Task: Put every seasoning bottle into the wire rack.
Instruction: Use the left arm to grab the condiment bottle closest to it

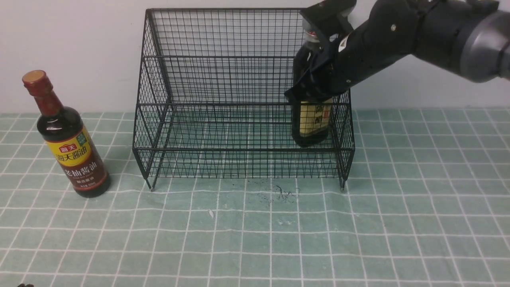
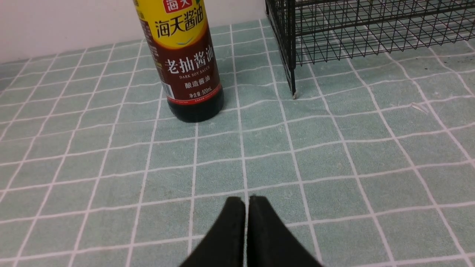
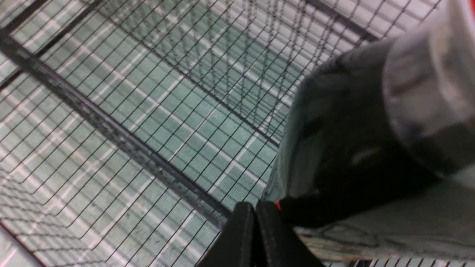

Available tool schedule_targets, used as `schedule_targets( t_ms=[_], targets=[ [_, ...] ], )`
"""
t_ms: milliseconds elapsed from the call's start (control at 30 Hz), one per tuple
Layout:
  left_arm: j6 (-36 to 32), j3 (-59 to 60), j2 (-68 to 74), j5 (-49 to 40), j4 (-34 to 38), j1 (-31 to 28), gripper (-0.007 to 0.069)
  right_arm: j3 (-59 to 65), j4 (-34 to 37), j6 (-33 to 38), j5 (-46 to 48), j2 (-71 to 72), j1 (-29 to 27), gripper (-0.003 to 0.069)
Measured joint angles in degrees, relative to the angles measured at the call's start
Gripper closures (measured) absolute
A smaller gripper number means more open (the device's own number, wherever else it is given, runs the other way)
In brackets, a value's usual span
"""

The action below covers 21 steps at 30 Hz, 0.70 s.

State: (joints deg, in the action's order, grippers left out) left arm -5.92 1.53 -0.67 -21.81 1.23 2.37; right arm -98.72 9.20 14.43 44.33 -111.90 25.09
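The round seasoning bottle (image 1: 71,147) with a dark-red neck and yellow-and-maroon label stands on the table left of the wire rack (image 1: 243,149). In the left wrist view my left gripper (image 2: 246,200) is shut and empty, low over the table, a few tiles short of this bottle (image 2: 185,55). The flatter bottle (image 1: 314,123) stands upright inside the rack's lower tier at its right end. My right gripper (image 1: 293,95) is shut, its fingers pressed together against that bottle's front shoulder, nothing between them. In the right wrist view the gripper (image 3: 254,204) sits beside the bottle (image 3: 352,129).
The table wears a green cloth with a white grid (image 1: 255,239). A white wall stands close behind the rack. The rack's left front leg (image 2: 293,94) is near the round bottle. Dark specks (image 1: 285,193) lie on the cloth in front of the rack.
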Motion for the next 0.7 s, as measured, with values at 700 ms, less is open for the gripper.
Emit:
schedule_targets(
  t_ms=[700],
  targets=[
    [0.0,0.0,0.0,0.0,0.0,0.0,0.0631,0.07,-0.82,-3.14,-5.2,-1.32,0.2,0.0669]
  ],
)
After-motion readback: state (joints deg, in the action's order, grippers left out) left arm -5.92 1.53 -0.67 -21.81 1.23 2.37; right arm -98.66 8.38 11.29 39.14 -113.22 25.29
